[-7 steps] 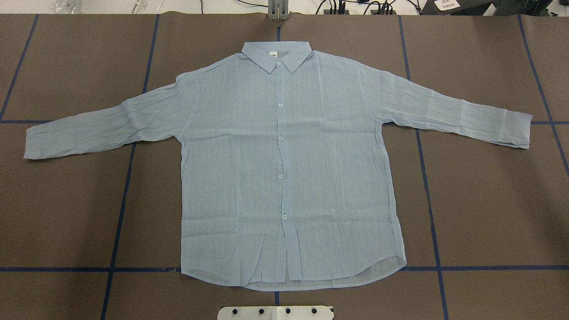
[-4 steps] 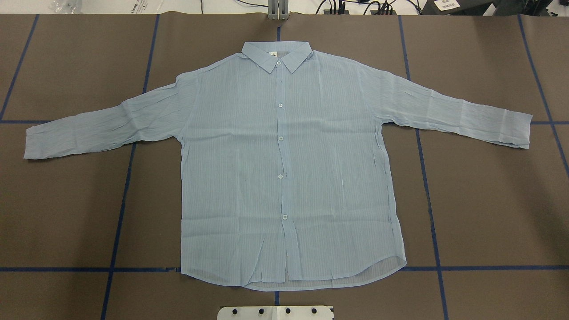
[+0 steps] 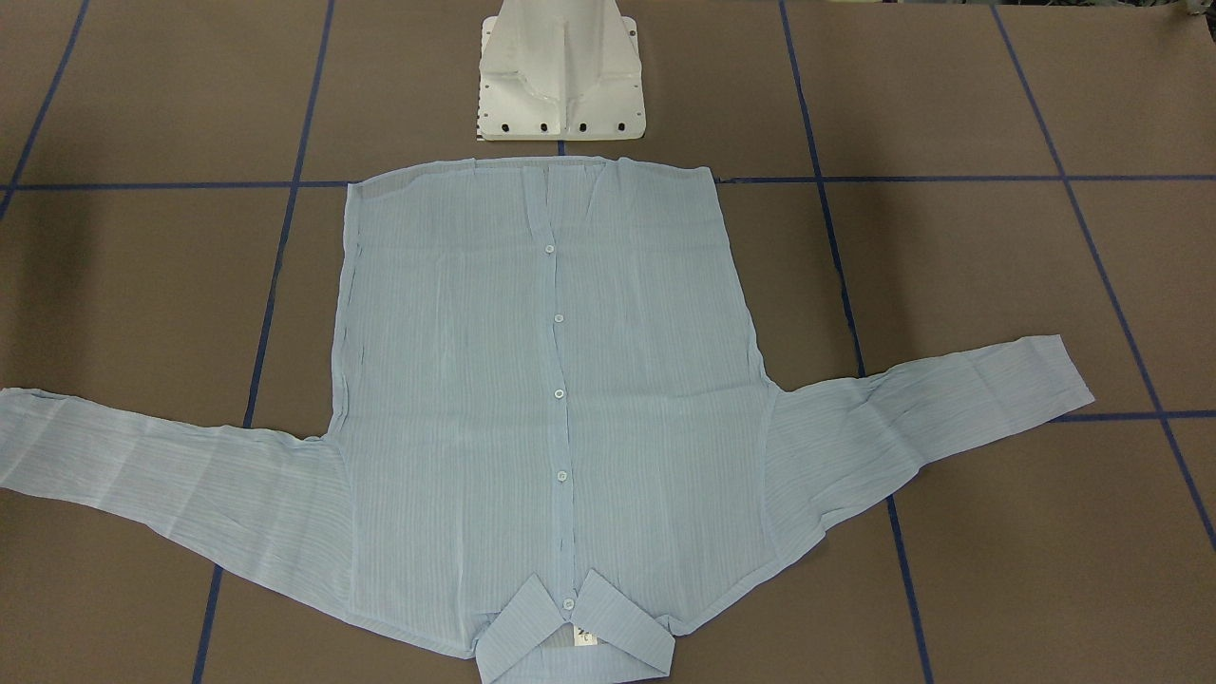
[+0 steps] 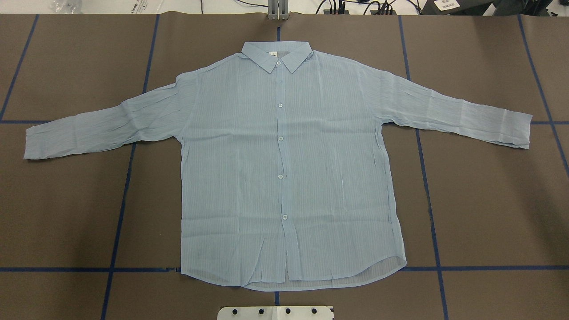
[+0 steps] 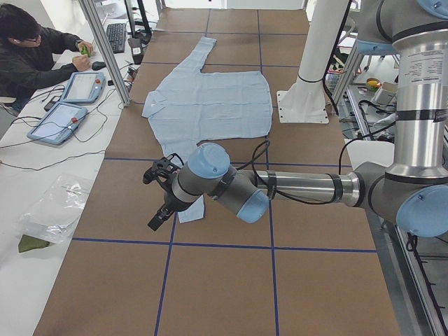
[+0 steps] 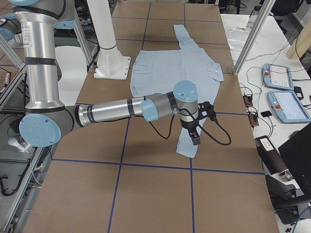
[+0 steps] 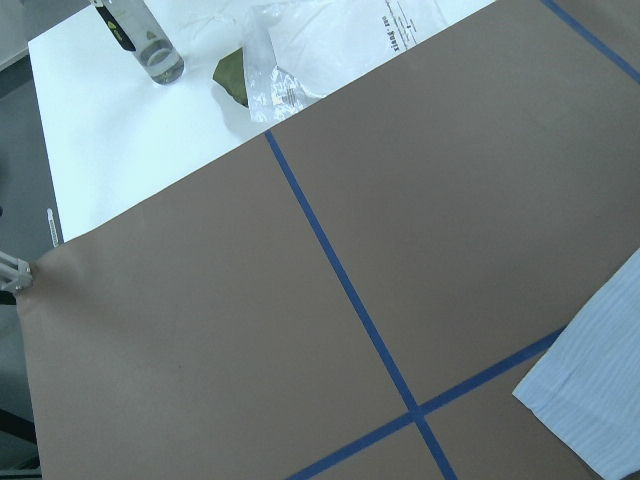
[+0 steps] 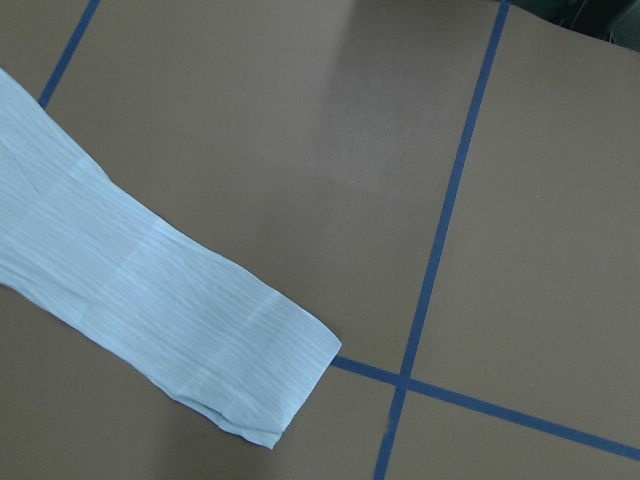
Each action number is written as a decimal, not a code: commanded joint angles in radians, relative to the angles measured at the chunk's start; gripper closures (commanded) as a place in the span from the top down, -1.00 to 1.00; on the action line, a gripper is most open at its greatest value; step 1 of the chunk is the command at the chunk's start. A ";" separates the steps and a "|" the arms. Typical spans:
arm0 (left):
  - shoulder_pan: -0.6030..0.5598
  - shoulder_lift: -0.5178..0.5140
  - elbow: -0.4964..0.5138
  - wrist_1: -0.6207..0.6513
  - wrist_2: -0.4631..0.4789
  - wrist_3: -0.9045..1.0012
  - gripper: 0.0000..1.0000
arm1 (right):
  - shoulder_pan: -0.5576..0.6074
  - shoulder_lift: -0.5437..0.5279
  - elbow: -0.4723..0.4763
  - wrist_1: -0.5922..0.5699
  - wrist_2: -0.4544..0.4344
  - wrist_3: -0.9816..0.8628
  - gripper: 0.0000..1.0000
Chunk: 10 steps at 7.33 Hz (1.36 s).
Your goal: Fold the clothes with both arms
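Note:
The clothes are one light blue striped shirt (image 4: 284,169), lying flat and buttoned, front up, with both sleeves spread out to the sides. Its collar (image 4: 275,55) points away from the robot's base. It also lies spread in the front-facing view (image 3: 551,380). My left gripper (image 5: 158,210) hovers above the table over the near sleeve's cuff; I cannot tell whether it is open or shut. The left wrist view shows only that cuff's corner (image 7: 600,390). My right gripper (image 6: 195,136) hangs over the other sleeve's cuff (image 8: 250,370); its state I cannot tell either.
The white pedestal base (image 3: 560,76) stands just behind the shirt's hem. Blue tape lines (image 4: 120,213) cross the brown table cover. A side bench holds tablets (image 5: 56,119), a plastic bag (image 5: 52,213) and cables, with a seated person (image 5: 28,56) beside it.

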 commanded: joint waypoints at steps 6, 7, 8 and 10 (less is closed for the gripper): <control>0.000 -0.008 0.017 -0.015 -0.002 0.006 1.00 | -0.370 -0.009 -0.377 0.852 -0.263 0.685 0.96; 0.000 -0.008 0.017 -0.015 -0.002 0.006 1.00 | -0.372 -0.011 -0.454 0.946 -0.264 0.702 0.91; 0.000 -0.008 0.017 -0.015 -0.002 0.006 1.00 | -0.375 -0.011 -0.496 0.996 -0.264 0.702 0.73; 0.000 -0.007 0.018 -0.027 -0.002 0.006 1.00 | -0.378 0.006 -0.526 0.998 -0.272 0.675 0.47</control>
